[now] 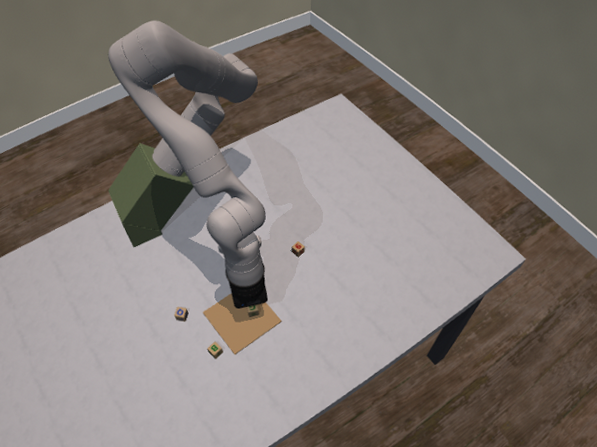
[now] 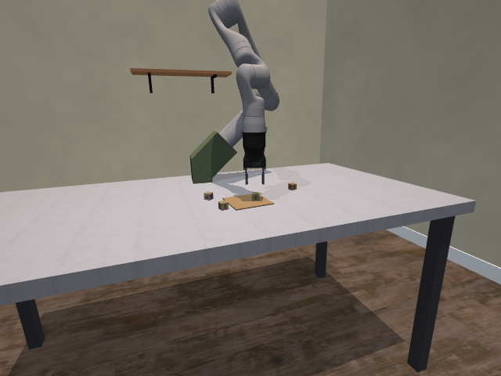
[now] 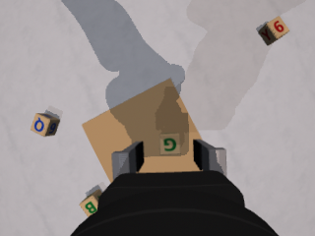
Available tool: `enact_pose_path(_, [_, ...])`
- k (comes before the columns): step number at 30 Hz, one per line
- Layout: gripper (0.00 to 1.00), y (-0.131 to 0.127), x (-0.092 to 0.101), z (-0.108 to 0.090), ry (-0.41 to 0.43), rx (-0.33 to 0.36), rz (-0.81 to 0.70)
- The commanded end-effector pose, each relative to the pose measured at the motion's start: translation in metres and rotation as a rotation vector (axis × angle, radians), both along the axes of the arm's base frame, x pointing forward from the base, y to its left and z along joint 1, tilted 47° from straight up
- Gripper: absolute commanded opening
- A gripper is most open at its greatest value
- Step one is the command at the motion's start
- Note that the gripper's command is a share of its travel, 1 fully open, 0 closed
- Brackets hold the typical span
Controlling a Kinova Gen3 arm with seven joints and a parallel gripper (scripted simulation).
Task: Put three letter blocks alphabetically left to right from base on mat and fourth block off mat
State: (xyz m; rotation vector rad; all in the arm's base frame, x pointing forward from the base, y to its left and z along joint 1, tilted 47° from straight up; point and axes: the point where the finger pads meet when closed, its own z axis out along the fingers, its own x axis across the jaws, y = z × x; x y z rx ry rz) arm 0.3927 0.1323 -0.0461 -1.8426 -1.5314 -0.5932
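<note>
A tan mat (image 1: 241,323) lies flat on the white table. A block with a green G on top (image 3: 169,144) sits on the mat; it also shows in the exterior view (image 2: 255,197). My gripper (image 3: 168,150) hangs open and empty straight above this block, clear of it in the exterior view (image 2: 254,181). A block with a blue Q (image 3: 43,124) lies off the mat to one side. A block with a green B (image 3: 90,205) lies just off the mat's corner. A block with a red 6 (image 3: 274,29) lies farther away on the table.
A green box (image 1: 146,193) stands at the arm's base. A wooden shelf (image 2: 180,73) hangs on the back wall. The table's front edge (image 1: 384,367) is not far from the mat.
</note>
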Motion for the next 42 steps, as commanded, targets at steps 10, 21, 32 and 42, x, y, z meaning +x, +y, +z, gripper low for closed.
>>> enact_pose_path(10, [1.0, 0.013, -0.002, -0.009, 0.002, 0.002, 0.005])
enact_pose_path(21, [1.0, 0.02, -0.003, -0.015, 0.002, 0.002, 0.005])
enact_pose_path(32, [1.0, 0.021, -0.003, -0.016, 0.002, 0.002, 0.005])
enact_pose_path(42, [1.0, 0.021, -0.003, -0.016, 0.002, 0.002, 0.005])
